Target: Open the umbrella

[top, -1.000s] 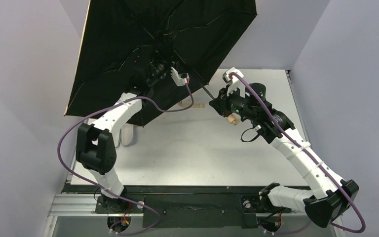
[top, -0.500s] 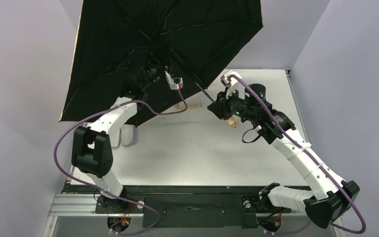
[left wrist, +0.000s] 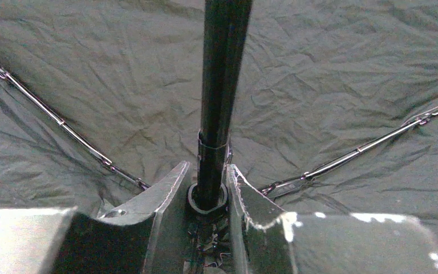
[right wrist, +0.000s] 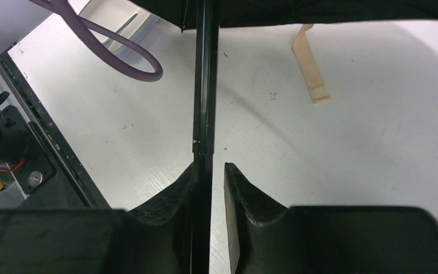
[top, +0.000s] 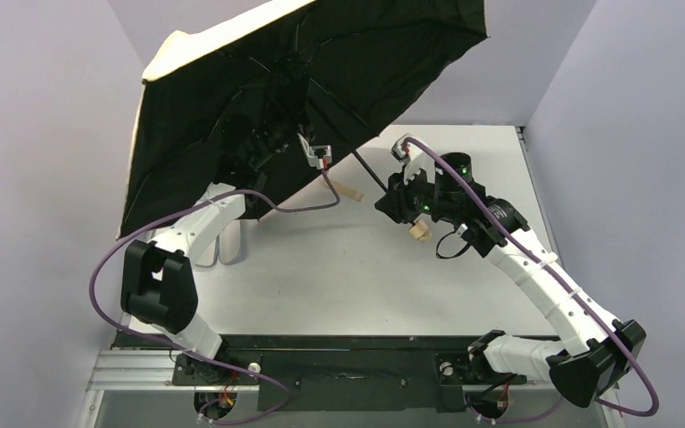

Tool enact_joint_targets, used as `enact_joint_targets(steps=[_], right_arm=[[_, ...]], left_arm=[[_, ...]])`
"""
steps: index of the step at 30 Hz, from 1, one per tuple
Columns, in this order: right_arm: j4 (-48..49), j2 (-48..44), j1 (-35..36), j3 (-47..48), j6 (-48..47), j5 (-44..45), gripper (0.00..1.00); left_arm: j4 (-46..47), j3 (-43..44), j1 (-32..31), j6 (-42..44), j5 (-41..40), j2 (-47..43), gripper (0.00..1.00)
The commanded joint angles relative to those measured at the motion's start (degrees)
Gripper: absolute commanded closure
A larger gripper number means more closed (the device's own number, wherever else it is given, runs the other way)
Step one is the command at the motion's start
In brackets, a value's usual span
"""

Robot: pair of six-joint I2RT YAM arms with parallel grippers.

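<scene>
The umbrella [top: 366,53] is open, its black inner side facing the top view, with tan outer fabric showing along the upper left edge [top: 223,36]. My left gripper [top: 272,134] is under the canopy, shut on the runner collar around the black shaft [left wrist: 219,85]; it shows in the left wrist view [left wrist: 205,171]. My right gripper [top: 389,194] is low on the shaft beside the tan knob handle [top: 419,231]. In the right wrist view [right wrist: 210,165] the shaft [right wrist: 205,85] lies against one finger, with a narrow gap to the other.
A tan closing strap [top: 350,191] hangs from the canopy edge, also in the right wrist view [right wrist: 309,68]. The lavender pouch [top: 228,242] lies on the table under my left arm. Side walls stand close on both sides. A purple cable [right wrist: 120,51] loops near the shaft.
The canopy has tipped, so its tan outer side now shows at the upper left. My left gripper moved up with the runner. My right gripper and the handle moved slightly nearer.
</scene>
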Motion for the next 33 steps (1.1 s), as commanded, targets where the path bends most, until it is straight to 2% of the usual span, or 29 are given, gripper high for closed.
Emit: enact_joint_targets(steps=[1, 2, 3, 5, 6, 9, 11, 12, 14, 18, 20, 23, 28, 33], right_arm=[[0.7, 0.6, 0.4, 2.5, 0.7, 0.6, 0.77], [0.8, 0.7, 0.3, 2.6, 1.3, 0.8, 0.69], [1.3, 1.0, 0.3, 2.6, 1.8, 1.3, 0.53], [2.1, 1.6, 0.3, 2.7, 2.9, 1.6, 0.46], [2.3, 1.9, 0.3, 2.8, 3.4, 1.6, 0.47], [2.8, 3.4, 0.4, 3.5, 4.3, 1.4, 0.53], [2.8, 4.1, 0.3, 3.7, 4.8, 1.0, 0.65], [2.7, 4.4, 0.3, 3.7, 4.9, 0.7, 0.80], [2.5, 4.4, 0.3, 3.6, 4.5, -0.6, 0.99], [3.6, 3.5, 0.2, 3.9, 5.4, -4.3, 1.00], [5.0, 3.0, 0.1, 4.1, 6.8, -5.7, 1.00], [7.7, 2.3, -0.3, 3.8, 9.5, -8.6, 1.00], [12.4, 2.0, -1.9, 2.4, 14.6, -11.3, 1.00], [14.2, 2.0, -2.9, 1.7, 16.9, -11.8, 1.00]], left_arm=[[4.3, -0.3, -0.5, -0.4, 0.4, -5.0, 1.00], [4.0, -0.4, -0.5, -0.5, 0.6, -5.4, 1.00], [3.6, -0.5, -0.5, -0.5, 0.6, -5.5, 1.00], [3.0, -0.7, -0.7, -0.4, 0.8, -5.9, 1.00], [3.1, -0.7, -0.8, -0.4, 1.0, -6.1, 1.00], [3.2, -0.7, -1.1, -0.5, 1.1, -6.2, 1.00], [3.4, -0.7, -1.2, -0.5, 1.1, -6.2, 1.00], [3.4, -0.7, -1.2, -0.4, 1.0, -6.3, 1.00], [3.1, -0.7, -1.1, -0.5, 0.4, -6.2, 1.00], [2.0, -2.5, -0.8, -0.5, -1.0, -6.7, 0.99], [2.5, -4.7, -0.7, 0.2, -0.5, -7.2, 0.89], [-0.7, -6.0, -0.5, -1.1, 1.8, -9.3, 0.82], [-4.3, -7.7, -0.6, -1.1, 3.9, -11.4, 0.75], [-8.2, -11.3, -0.8, -0.3, 7.1, -14.0, 0.64]])
